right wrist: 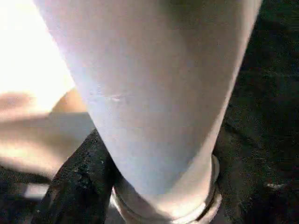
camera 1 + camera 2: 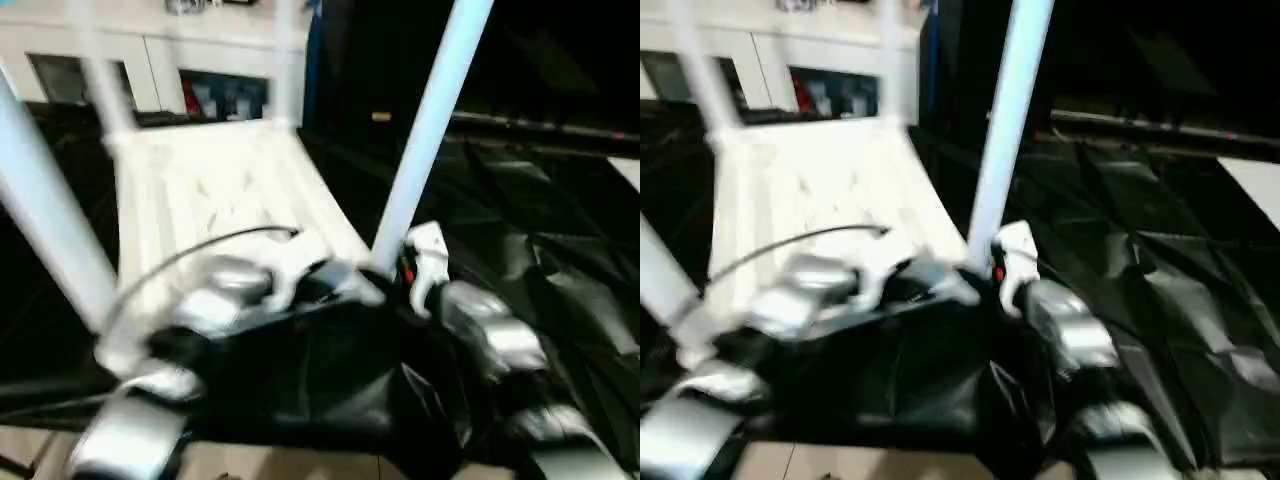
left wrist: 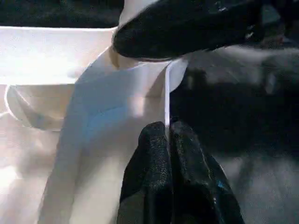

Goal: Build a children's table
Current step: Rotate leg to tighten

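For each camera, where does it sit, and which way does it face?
Head, both eyes: forward and down at the upturned tabletop and its legs; silver forearms show.
Left wrist: along the shut left gripper at the tabletop's edge.
Right wrist: close on the near right leg at its socket.
Shared: that leg.

White tabletop point(image 2: 215, 190) with ribbed underside, white tube legs point(image 2: 430, 125); beside the tabletop, black cloth point(image 2: 540, 230) drapes the desk; silver forearms point(image 2: 490, 335).
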{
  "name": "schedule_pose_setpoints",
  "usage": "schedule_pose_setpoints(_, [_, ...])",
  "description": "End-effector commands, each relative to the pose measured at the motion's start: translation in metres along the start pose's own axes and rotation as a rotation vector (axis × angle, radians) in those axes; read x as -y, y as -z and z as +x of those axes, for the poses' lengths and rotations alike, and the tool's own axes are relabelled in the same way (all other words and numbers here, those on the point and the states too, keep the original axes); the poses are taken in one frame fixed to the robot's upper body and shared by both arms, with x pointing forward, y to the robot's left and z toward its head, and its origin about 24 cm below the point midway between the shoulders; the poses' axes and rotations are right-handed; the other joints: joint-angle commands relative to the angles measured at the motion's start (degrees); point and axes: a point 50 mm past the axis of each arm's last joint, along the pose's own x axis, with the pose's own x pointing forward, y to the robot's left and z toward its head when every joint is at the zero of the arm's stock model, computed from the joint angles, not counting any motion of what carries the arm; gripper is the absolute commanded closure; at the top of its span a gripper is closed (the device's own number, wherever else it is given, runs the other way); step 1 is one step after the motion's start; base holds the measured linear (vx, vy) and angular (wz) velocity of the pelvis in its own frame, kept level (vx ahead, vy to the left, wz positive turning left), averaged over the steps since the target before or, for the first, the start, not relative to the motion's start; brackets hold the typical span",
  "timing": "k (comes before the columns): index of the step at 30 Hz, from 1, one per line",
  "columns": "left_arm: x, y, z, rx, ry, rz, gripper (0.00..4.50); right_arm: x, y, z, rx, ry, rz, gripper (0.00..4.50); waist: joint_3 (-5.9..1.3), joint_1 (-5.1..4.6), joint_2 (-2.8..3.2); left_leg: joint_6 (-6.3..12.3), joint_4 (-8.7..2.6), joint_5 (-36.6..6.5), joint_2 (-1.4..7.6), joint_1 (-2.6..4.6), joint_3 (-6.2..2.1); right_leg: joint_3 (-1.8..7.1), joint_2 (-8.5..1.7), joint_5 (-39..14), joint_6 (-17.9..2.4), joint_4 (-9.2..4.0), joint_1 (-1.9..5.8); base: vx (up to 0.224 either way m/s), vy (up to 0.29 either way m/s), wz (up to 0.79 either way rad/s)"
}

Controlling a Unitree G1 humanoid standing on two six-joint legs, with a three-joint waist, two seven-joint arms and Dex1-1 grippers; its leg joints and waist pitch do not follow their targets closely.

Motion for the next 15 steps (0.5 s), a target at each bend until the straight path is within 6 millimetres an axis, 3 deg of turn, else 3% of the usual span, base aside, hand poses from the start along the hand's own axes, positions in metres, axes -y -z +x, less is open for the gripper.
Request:
schedule_pose_setpoints(1, [0.011, -0.013, 0.017, 0.052, -0.032, -0.023, 4.5, -0.027, 0.025, 0.013, -0.124, 0.01, -0.012, 1.87, -2.24, -0.25, -0.4, -0.98, -3.84, -20.67, 0.72, 0.39, -0.26, 1.68, -2.82, -30.64, -4.39, -6.49, 1.14, 0.0, 0.0, 0.0])
schedule_pose_setpoints(3, [0.014, -0.015, 0.02, 0.055, -0.029, -0.021, 4.5, -0.03, 0.023, 0.016, -0.121, 0.037, -0.015, 1.87, -2.28, -0.33, -0.27, -0.78, -3.84, -20.95, 0.68, 0.38, -0.17, 1.78, -2.68, -29.16, -4.6, -6.42, 0.98, 0.0, 0.0, 0.0])
schedule_pose_setpoints(9, [0.014, -0.016, 0.022, 0.051, -0.027, 0.006, 4.5, -0.044, 0.012, 0.021, -0.041, -0.037, -0.032, 1.87, -2.5, 0.01, -0.22, 0.47, -3.89, -18.12, 0.76, -0.12, 0.09, 1.97, -2.47, -21.58, -6.03, -5.66, 1.58, 0.0, 0.0, 0.0])
schedule_pose_setpoints(11, [0.01, -0.012, 0.016, 0.046, -0.013, 0.007, 4.5, -0.042, 0.009, 0.017, -0.009, -0.119, -0.008, 1.32, -2.47, 0.03, -0.14, 0.77, -3.9, -18.02, 0.71, -0.17, 0.13, 1.94, -2.4, -20.95, -6.37, -5.59, 1.67, 0.0, 0.0, 0.0])
schedule_pose_setpoints(15, [0.011, -0.008, 0.008, 0.065, 0.075, 0.048, 4.5, -0.035, 0.009, 0.008, -0.011, -0.231, -0.05, 0.99, -2.54, 0.26, -0.04, 1.52, -3.82, -16.89, 0.89, -0.22, 0.27, 2.06, -2.49, -18.06, -7.57, -5.39, 1.87, 0.0, 0.0, 0.0])
